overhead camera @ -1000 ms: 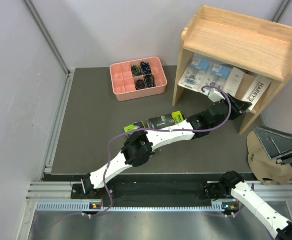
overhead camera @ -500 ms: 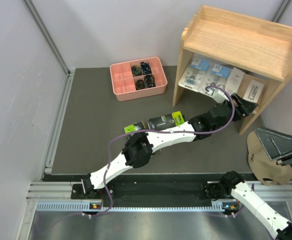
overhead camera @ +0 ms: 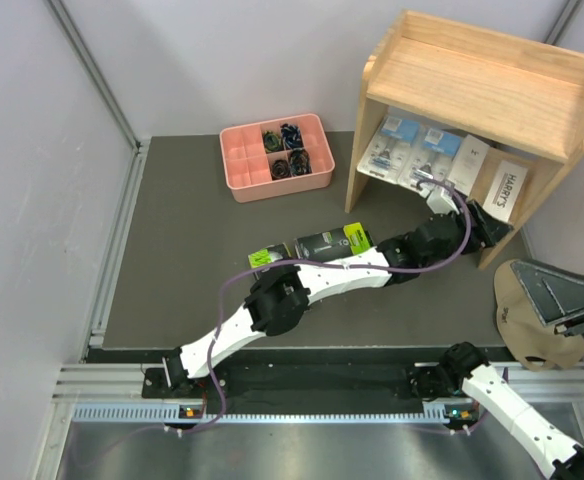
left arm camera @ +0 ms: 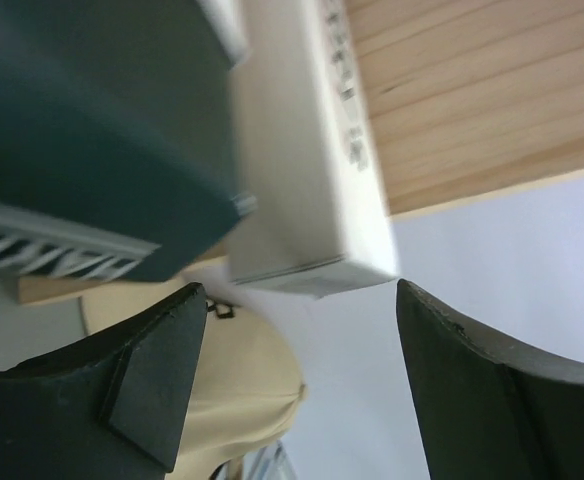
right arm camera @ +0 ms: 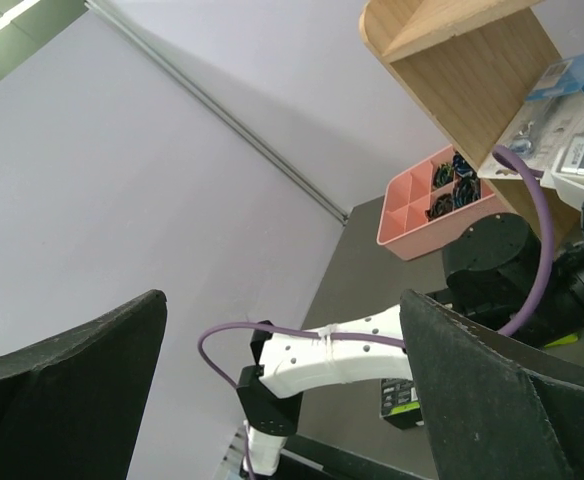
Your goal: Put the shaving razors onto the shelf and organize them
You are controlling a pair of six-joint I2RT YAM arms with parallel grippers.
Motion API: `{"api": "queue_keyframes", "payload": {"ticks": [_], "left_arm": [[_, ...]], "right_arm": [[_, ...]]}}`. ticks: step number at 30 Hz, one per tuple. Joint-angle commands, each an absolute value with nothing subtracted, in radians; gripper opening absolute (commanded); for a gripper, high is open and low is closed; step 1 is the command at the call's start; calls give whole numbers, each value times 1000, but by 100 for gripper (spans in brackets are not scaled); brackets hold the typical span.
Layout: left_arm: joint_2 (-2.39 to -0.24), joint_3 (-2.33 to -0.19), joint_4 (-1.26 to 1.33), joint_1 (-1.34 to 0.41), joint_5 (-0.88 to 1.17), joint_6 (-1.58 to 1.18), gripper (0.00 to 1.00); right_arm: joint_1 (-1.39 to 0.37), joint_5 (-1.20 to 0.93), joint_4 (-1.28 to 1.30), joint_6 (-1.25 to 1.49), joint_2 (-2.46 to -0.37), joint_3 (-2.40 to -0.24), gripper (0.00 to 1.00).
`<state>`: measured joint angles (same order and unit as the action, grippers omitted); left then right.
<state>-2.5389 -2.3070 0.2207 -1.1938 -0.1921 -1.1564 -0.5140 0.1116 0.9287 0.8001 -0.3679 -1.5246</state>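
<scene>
Near right, the right gripper hangs with fingers spread wide, empty. Black razor boxes lie on the mat. Farther back, the left gripper – fingers parted, gripping nothing – faces a white box on the shelf, lower tier.

L gripper has let go of white box: jaws, shut on it a sec ago, now spread w/ gaps either side. Box, earlier tilted and jutting from shelf, now sits deeper in lower tier at R end. Gripper has eased back slightly.
</scene>
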Motion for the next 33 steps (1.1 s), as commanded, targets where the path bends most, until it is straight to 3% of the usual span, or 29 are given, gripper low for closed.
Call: {"api": "queue_keyframes", "payload": {"ticks": [1, 5, 10, 20, 33], "left_arm": [[-2456, -2217, 311, -1198, -163, -1114, 88], [-2387, -2106, 394, -1200, -167, -1082, 95], [-2350, -2039, 431, -1201, -153, -1058, 96], [-2267, -1899, 465, -1215, -150, -1016, 84], [-1823, -1361, 430, -1258, -305, -743, 92]], "right_arm": [[-511, 120, 913, 807, -357, -1509, 99], [-509, 123, 914, 807, -351, -1506, 99], [-511, 126, 914, 808, -347, -1497, 99], [-509, 123, 914, 811, -341, -1482, 99], [-511, 89, 888, 821, -344, -1405, 99]]}}
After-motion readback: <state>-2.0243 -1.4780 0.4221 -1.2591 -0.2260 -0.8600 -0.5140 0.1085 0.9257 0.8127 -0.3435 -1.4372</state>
